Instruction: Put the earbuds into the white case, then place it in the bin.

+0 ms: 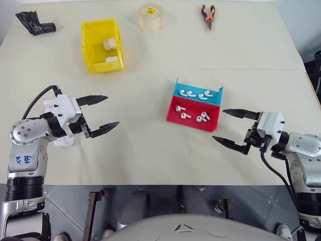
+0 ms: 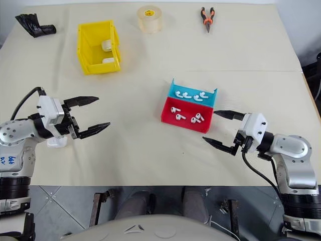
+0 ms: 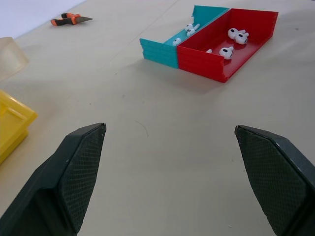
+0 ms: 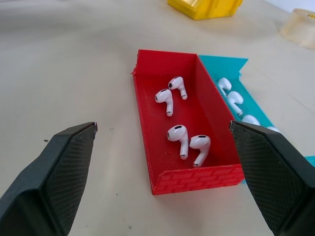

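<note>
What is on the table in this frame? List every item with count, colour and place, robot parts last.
bin: one, yellow, far left part of the table.
cases: two, white, inside the bin.
cases: at least two, white, on the table under the left pincer's wrist, partly hidden.
tray: one, red and blue compartments side by side, centre-right.
earbuds: four in the red compartment, about four in the blue one, white.
tape roll: one, pale translucent, far edge, middle.
pliers: one, orange and black handles, far edge, right of the tape roll.
black object: one, far left corner; I cannot tell what it is.
table: one, beige.
left pincer: open, empty, near left.
right pincer: open, empty, beside the tray.
</note>
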Controlling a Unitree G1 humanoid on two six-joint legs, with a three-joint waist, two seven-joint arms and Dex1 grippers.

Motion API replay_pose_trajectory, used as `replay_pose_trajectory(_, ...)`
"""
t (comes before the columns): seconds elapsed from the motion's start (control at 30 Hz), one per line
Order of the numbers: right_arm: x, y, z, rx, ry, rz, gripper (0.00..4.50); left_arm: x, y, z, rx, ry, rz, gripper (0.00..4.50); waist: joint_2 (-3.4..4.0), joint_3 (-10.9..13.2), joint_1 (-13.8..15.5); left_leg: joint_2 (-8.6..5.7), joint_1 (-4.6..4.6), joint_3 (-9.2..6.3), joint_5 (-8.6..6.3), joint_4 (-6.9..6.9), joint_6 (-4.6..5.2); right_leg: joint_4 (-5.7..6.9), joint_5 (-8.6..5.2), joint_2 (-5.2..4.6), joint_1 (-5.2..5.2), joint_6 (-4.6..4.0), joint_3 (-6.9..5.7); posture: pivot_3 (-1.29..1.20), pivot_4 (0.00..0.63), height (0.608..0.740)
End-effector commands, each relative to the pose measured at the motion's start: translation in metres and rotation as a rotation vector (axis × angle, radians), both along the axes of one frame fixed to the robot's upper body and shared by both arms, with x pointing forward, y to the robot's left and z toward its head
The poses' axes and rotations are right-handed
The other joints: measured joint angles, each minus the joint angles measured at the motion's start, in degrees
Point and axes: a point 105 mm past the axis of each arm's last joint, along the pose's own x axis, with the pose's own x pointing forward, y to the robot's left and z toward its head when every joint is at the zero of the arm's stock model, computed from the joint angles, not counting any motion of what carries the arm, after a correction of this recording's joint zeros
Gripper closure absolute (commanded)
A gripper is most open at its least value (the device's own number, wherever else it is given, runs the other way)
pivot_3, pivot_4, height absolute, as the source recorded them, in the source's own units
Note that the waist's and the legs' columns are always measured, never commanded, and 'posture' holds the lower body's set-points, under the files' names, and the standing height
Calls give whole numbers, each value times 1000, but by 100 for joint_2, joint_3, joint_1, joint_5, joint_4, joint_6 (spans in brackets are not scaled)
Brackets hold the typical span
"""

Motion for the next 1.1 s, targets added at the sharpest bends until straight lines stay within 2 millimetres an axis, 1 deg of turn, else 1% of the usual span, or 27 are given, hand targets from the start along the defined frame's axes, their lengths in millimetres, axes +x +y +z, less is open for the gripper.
replay_pose_trajectory(0.03,1,5,8,16,-40,26,0,-1,7,12,-19,-57,62,41,0,0,0,0,0,0,0,0,0,-1,0,-1,0,0,0,0,150,740)
replay_pose_trajectory(0.07,1,7,7,22,-36,33,0,-1,9,13,-28,-63,83,41,0,0,-4,0,0,0,0,0,0,0,0,-1,0,0,1,0,150,740)
replay_pose_trajectory(0.17,4,23,11,59,-59,79,0,-5,24,21,-117,-91,244,41,0,0,-29,6,0,0,0,-1,0,1,0,-6,-1,0,6,0,150,740)
replay_pose_trajectory(0.23,6,35,14,88,-88,116,0,-14,33,26,-152,-114,347,41,-2,2,-44,9,2,-1,0,-2,0,3,0,-5,-3,0,12,0,150,740)
replay_pose_trajectory(0.3,7,51,18,118,-120,165,0,-27,45,25,-172,-112,465,41,-2,2,-33,12,2,-4,0,-2,-1,0,0,-5,-6,0,13,0,150,740)
replay_pose_trajectory(0.37,8,66,24,152,-160,208,0,-41,62,20,-195,-97,624,41,-2,2,-38,12,3,-3,0,-2,-2,-6,0,-8,-9,0,19,0,150,740)
replay_pose_trajectory(0.43,11,76,30,187,-208,228,0,-55,77,12,-197,-79,767,41,-2,3,-13,10,4,-4,0,-3,-2,-10,0,-8,-8,1,24,0,150,740)
replay_pose_trajectory(0.5,14,83,36,221,-247,237,0,-73,96,-1,-221,-32,942,41,-2,3,-5,10,4,-7,-1,-3,-4,-20,0,-8,-7,0,24,0,150,740)
replay_pose_trajectory(0.57,16,87,40,240,-271,247,0,-89,107,-11,-257,9,1064,41,-4,4,12,5,3,-10,-1,-4,-4,-22,0,-13,-6,0,25,0,150,740)
replay_pose_trajectory(0.6,16,88,41,243,-274,253,0,-94,109,-14,-274,23,1094,41,-9,5,28,3,4,-16,-1,-3,-3,-22,1,-14,-2,1,27,0,150,740)
replay_pose_trajectory(0.7,17,89,41,248,-274,263,0,-100,111,-18,-285,57,1136,41,-14,7,135,-7,3,-37,-2,-2,-4,-26,0,-28,8,1,31,0,150,740)
replay_pose_trajectory(0.77,13,86,43,258,-265,295,0,-106,105,-26,-305,127,1132,41,-14,7,148,-12,2,-40,-2,-3,-4,-29,1,-34,9,1,33,0,150,740)
replay_pose_trajectory(0.8,9,83,45,276,-248,327,0,-106,101,-27,-313,148,1118,41,-14,7,142,-14,2,-40,-2,-4,-4,-29,0,-38,9,1,35,0,150,740)
replay_pose_trajectory(0.87,4,75,49,287,-159,365,0,-105,97,-26,-329,192,1105,41,-15,9,144,-15,1,-40,-3,-7,-2,-31,1,-40,9,1,37,0,150,740)
replay_pose_trajectory(0.97,2,65,65,326,-150,354,0,-104,92,-21,-304,218,1072,41,-17,11,142,-14,0,-41,-3,-10,-3,-37,0,-41,10,0,36,0,150,740)
replay_pose_trajectory(1.1,-5,58,67,284,-141,370,0,-103,89,-18,-267,294,1088,41,-16,11,127,-11,0,-39,-3,-11,-3,-39,0,-38,9,1,39,0,150,740)
